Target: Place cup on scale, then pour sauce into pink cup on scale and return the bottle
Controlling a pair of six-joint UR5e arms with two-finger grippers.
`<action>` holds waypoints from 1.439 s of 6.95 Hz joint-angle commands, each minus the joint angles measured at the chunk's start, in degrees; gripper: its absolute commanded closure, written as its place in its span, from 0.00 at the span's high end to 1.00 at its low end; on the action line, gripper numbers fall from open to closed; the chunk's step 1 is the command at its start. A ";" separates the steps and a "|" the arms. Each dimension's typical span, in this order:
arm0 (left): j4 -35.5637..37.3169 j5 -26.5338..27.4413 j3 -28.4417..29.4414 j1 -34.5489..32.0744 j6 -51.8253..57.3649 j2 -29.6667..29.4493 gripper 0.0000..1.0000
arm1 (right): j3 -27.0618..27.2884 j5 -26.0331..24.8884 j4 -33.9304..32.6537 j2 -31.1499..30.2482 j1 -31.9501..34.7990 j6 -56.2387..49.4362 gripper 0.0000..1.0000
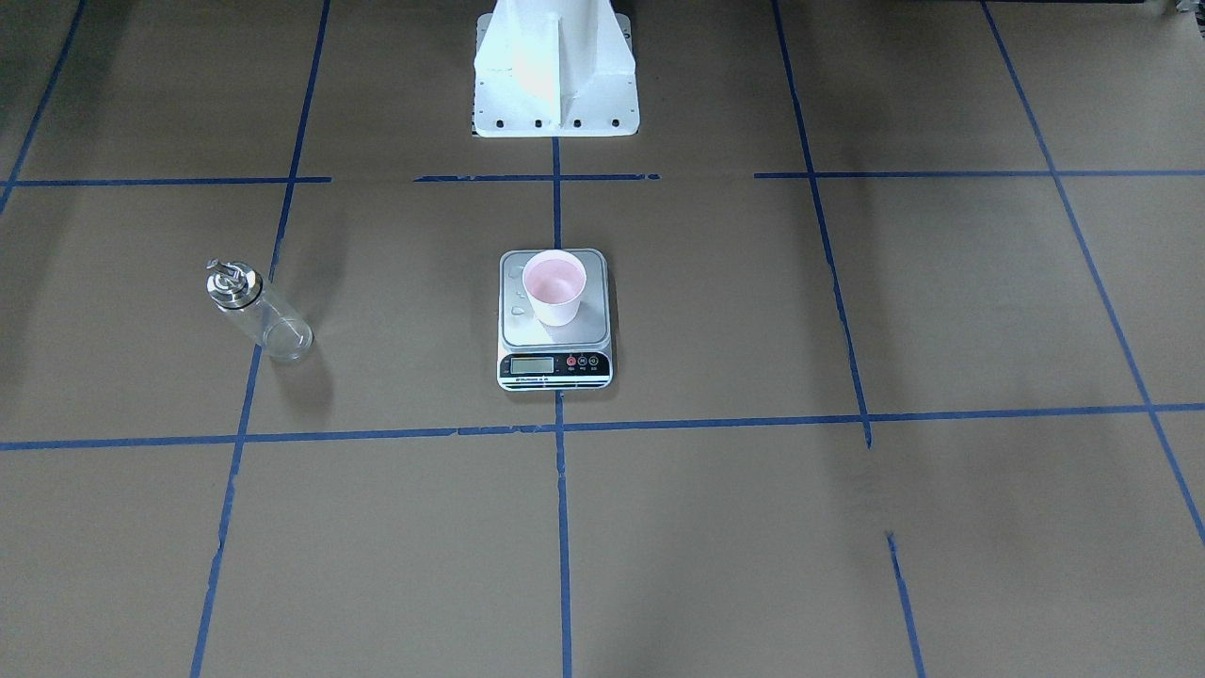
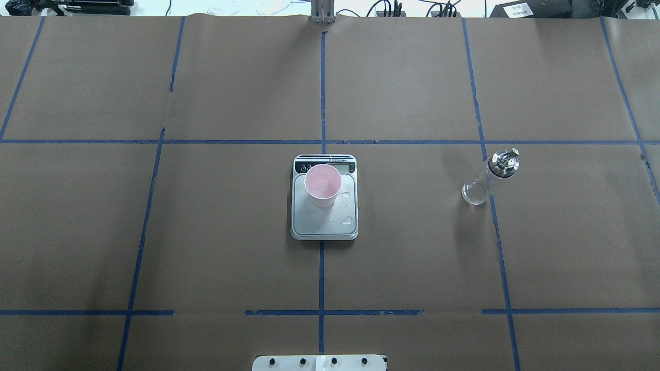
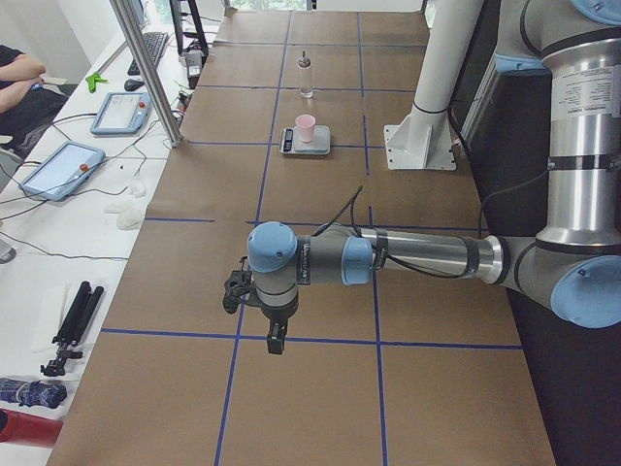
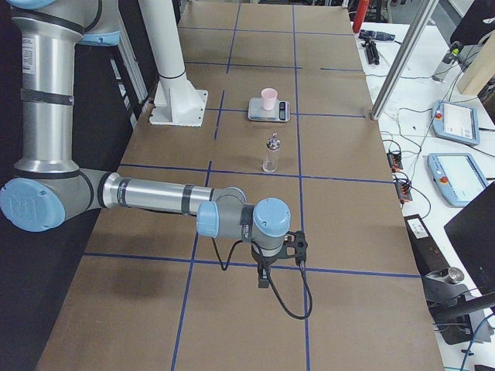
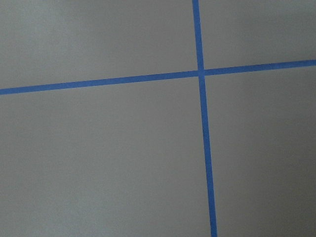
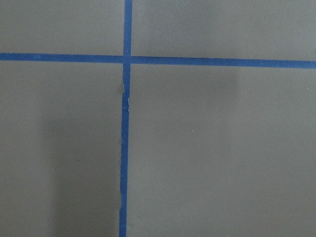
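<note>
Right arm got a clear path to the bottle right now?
Likely yes. The bottle stands upright by itself on the robot's right side, well apart from the scale and cup. Nothing stands between it and the right gripper.

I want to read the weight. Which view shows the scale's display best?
The exterior front-facing view: the scale has its display facing that camera, unblocked, though digits are unreadable. Overhead, the cup crowds it. Side views show it tiny; wrist views show only taped paper.

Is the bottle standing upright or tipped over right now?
Upright: in the right side view the bottle stands on its base on the table, silver cap uppermost.
</note>
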 commanded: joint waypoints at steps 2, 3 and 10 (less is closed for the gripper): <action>0.00 -0.09 -0.04 0.00 0.07 0.00 1.00 | 0.00 0.01 0.62 0.00 -0.03 0.10 1.00; 0.00 -0.09 -0.04 0.00 0.07 0.00 1.00 | -0.17 0.01 1.24 0.00 -0.03 0.27 1.00; 0.00 -1.23 0.49 0.00 0.16 0.00 1.00 | -0.26 0.19 1.24 -0.17 -0.12 0.54 1.00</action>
